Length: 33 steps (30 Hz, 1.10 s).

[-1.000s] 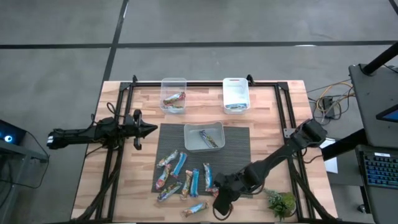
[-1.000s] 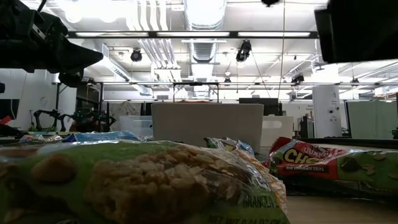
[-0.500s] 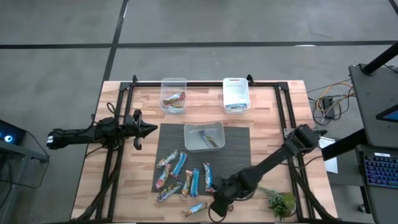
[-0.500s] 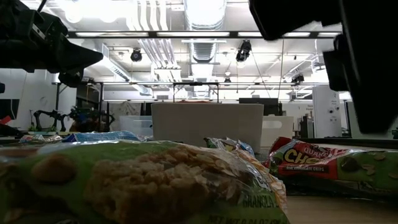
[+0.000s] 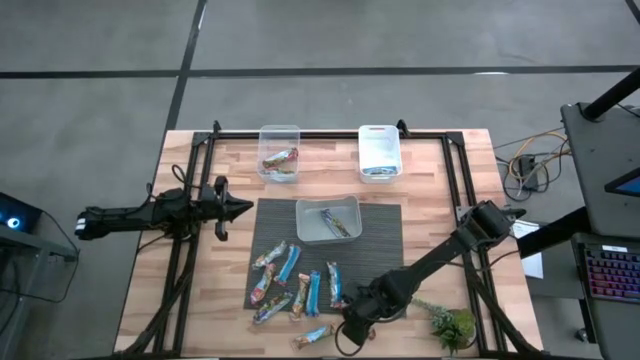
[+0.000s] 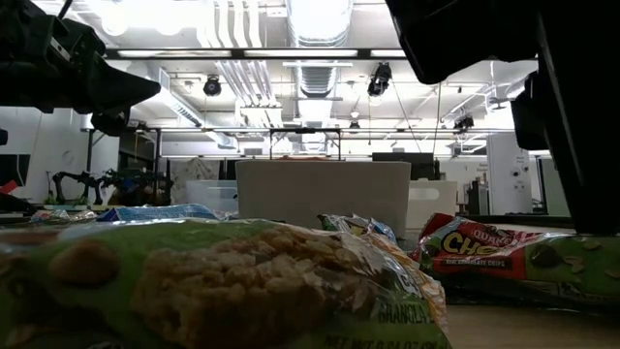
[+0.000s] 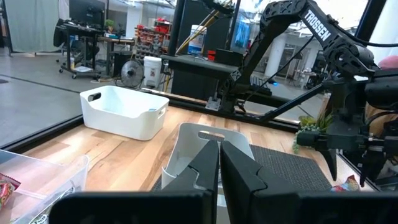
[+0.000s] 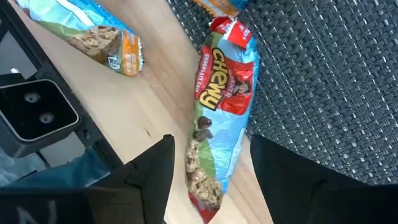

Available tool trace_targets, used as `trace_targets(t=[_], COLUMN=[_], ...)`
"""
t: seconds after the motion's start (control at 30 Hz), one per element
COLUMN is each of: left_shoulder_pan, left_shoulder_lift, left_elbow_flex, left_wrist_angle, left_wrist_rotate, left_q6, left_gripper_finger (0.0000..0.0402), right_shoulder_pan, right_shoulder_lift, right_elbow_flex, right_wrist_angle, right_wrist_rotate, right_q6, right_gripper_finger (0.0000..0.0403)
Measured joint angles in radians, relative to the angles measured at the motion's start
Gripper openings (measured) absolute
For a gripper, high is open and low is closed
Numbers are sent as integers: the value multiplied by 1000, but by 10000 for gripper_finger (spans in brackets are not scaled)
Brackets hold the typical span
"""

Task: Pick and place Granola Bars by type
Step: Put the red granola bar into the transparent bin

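The wooden desk (image 5: 210, 290) carries a dark woven mat (image 5: 380, 245) at its middle. On the mat's far part stands a light-grey tub (image 5: 327, 219) with one bar inside. Near the desk's far edge stand two more tubs: a clear one (image 5: 279, 152) holding red-wrapped bars and a white one (image 5: 379, 152) holding blue bars.

The loose granola bars (image 5: 290, 282) lie scattered over the mat's near-left part and the wood beside it, toward the desk's near edge. A small green plant (image 5: 452, 326) sits near the near-right corner.

The right pincer (image 8: 208, 163) hangs at the near edge with its fingers spread, one on each side of a red-and-blue Chewy bar (image 8: 219, 112) that lies half on the mat, half on wood; it is not gripped. Another bar (image 8: 87, 34) lies just beside it.

The left pincer (image 7: 219, 163) waits above the desk's left edge, fingers pressed together and empty.
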Motion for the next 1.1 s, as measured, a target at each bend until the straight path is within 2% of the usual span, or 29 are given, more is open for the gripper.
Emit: trace_targets(t=[0.43,0.87,1.1], left_shoulder_pan=[0,0,0], left_shoulder_lift=[0,0,0], left_elbow_flex=[0,0,0], left_wrist_angle=[0,0,0], left_wrist_rotate=[0,0,0], left_q6=[0,0,0], left_gripper_finger=[0,0,0], right_shoulder_pan=[-17,-20,-20], right_shoulder_lift=[0,0,0], right_elbow_flex=[0,0,-1], right_wrist_angle=[10,10,12], right_wrist_rotate=[0,0,5], right_q6=[-38,-43,-54], right_gripper_finger=[210,324,345])
